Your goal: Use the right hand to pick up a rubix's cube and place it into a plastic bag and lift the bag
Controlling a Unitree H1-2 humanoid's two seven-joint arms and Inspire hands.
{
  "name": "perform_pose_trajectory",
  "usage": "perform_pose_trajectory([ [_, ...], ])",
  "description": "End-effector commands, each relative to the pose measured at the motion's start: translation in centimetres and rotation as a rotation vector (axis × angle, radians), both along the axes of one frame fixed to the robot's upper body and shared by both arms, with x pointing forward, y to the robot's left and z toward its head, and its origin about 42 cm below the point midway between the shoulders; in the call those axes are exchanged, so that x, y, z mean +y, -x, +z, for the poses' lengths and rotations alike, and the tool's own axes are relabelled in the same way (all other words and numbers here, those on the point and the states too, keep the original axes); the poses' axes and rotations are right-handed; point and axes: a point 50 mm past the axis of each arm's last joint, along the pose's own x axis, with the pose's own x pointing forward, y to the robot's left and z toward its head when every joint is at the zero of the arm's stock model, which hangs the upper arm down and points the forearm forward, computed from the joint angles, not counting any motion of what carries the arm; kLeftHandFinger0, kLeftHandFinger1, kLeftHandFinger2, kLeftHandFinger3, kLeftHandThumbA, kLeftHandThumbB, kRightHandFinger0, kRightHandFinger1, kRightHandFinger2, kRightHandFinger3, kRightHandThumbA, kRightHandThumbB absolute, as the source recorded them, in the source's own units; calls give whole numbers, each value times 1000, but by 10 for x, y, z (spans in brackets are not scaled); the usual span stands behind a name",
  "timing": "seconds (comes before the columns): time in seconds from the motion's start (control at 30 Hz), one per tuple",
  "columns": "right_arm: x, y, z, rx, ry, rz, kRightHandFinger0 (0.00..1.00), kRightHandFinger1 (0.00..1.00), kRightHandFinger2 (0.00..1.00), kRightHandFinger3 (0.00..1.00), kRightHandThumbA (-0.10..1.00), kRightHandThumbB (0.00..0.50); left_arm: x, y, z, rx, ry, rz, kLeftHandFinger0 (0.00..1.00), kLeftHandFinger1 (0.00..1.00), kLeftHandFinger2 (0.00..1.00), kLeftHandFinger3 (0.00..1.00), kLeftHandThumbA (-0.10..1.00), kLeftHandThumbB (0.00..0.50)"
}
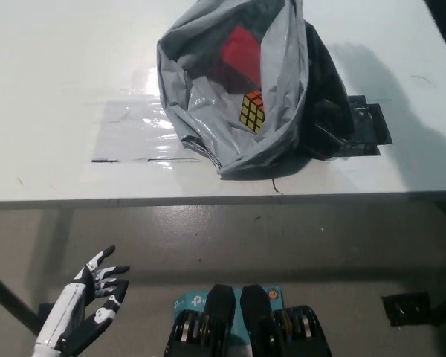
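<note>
Resting on the white surface (52, 89), the grey plastic bag (282, 97) sits toward the far middle of the scene with its mouth open and facing up. The cube (253, 111), showing yellow and orange squares, lies inside the bag against the near inner wall. A red block-shaped object (241, 50) lies farther back in the same bag, beyond the cube and slightly left of it. The top of the bag is gathered upward at the far edge of the view, where it runs out of sight.

A dark patch (360, 126) lies flat on the surface just right of the bag, partly covered by the bag's dark right side. A clear shiny sheet (134, 126) lies flat on the surface to the left of the bag, touching its base.

The white left robot hand (97, 286) hangs below the near edge of the surface at the lower left, well apart from the bag, with its fingers spread and holding nothing. A black shape at the far right corner may be part of the right arm; the right robot hand itself is not visible.
</note>
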Motion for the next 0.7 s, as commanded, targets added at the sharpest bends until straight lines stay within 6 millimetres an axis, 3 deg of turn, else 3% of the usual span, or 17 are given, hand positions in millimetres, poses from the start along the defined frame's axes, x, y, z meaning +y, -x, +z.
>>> perform_pose_trajectory([
  [0.0,-85,166,140,-652,-163,111,1000,1000,1000,1000,1000,436,7,-17,18,-74,45,9,726,742,818,984,653,104],
  [0.03,-88,172,143,-659,-172,126,1000,1000,1000,1000,1000,435,8,-18,19,-77,44,9,726,743,819,985,653,103],
  [0.07,-99,196,151,-706,-209,182,1000,1000,1000,1000,1000,400,6,-23,20,-83,52,13,727,746,823,989,666,117],
  [0.1,-101,202,152,-719,-217,197,1000,1000,1000,1000,1000,452,6,-24,20,-83,54,14,728,748,824,989,667,118],
  [0.17,-114,221,156,-752,-240,229,1000,1000,1000,1000,1000,426,5,-22,20,-83,53,19,740,772,844,999,689,120],
  [0.2,-131,246,149,-820,-235,231,1000,1000,1000,1000,1000,432,5,-21,21,-80,61,26,766,795,871,1000,685,120],
  [0.27,-142,268,140,-876,-213,226,1000,1000,1000,1000,1000,439,4,-28,26,-90,75,32,781,806,888,1000,680,115],
  [0.33,-149,293,113,-917,-174,253,1000,1000,1000,1000,1000,422,4,-40,33,-119,80,41,809,828,904,1000,698,100],
  [0.43,-153,308,78,-929,-173,304,1000,1000,1000,1000,1000,439,8,-45,38,-143,59,47,886,882,948,1000,782,106],
  [0.5,-155,317,41,-926,-232,368,1000,1000,1000,1000,1000,486,9,-47,40,-154,61,44,967,946,1000,1000,832,97],
  [0.53,-154,325,14,-921,-255,378,1000,1000,1000,1000,1000,471,9,-47,41,-158,58,37,994,971,1000,1000,863,96],
  [0.63,-154,325,-20,-880,-308,398,1000,1000,1000,1000,1000,460,9,-50,41,-159,59,35,1000,1000,1000,1000,889,98],
  [0.67,-138,317,-63,-901,-351,470,1000,1000,1000,1000,1000,441,9,-50,40,-148,68,44,1000,1000,1000,1000,920,127],
])
